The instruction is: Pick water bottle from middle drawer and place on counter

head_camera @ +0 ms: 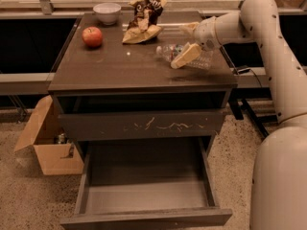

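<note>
The water bottle (194, 57) lies on its side on the right part of the counter (110, 63), its white cap (159, 50) pointing left. My gripper (178, 46) is over the bottle at the counter's right. One finger (186, 55) is in front of the bottle and the other (190, 28) is behind it, spread wider than the bottle. The middle drawer (144, 195) is pulled out below, and nothing shows on its smooth grey inside.
On the counter's back stand a red apple (92, 36), a white bowl (107, 12) and a crumpled snack bag (143, 18). A drawer front with pale scratches (144, 125) sits above the open drawer. A cardboard box (45, 145) stands on the floor at the left.
</note>
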`<state>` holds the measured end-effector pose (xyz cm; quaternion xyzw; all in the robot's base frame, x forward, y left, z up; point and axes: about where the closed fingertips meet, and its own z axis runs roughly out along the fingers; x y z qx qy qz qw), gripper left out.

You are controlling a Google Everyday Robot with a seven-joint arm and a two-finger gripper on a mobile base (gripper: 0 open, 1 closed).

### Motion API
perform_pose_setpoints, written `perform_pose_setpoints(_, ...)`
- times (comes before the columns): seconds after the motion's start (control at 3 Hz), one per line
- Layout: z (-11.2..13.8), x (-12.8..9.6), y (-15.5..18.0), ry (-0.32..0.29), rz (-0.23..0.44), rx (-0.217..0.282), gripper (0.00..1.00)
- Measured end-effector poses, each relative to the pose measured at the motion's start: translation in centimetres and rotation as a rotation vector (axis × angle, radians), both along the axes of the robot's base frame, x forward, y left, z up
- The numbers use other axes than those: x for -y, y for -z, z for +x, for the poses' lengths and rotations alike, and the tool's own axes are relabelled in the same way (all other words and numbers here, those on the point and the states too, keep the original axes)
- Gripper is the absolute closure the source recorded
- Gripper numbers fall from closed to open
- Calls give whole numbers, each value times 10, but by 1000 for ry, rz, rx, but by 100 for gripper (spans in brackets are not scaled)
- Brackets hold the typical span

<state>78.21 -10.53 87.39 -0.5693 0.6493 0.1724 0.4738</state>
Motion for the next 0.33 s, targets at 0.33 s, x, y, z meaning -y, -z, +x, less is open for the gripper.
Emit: perform_pose_setpoints(0.33,1,1,0,4,3,0,0)
